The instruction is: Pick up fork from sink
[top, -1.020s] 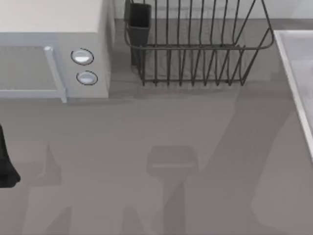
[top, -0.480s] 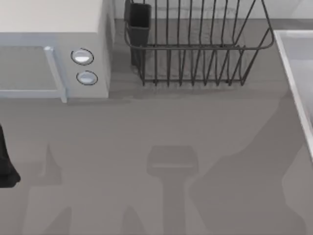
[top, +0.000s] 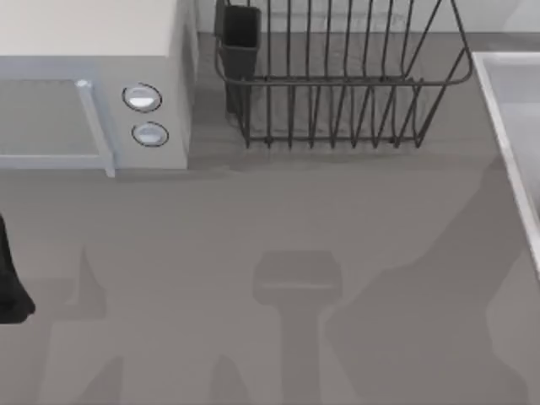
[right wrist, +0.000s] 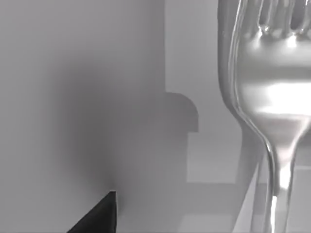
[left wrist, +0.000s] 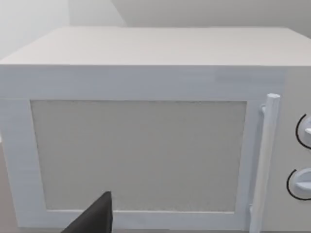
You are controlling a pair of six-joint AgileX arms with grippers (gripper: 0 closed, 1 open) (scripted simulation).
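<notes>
Nothing on the table has shifted since the earlier frames; just the shadows at the 4 o'clock side have crept a little. My left arm sits parked at the table's 9 o'clock edge, facing the microwave. On my right wrist camera the fork looms close over the pale sink floor. The sink's rim lies at 3 o'clock, beside the dish rack. I cannot tell either gripper's finger state.
</notes>
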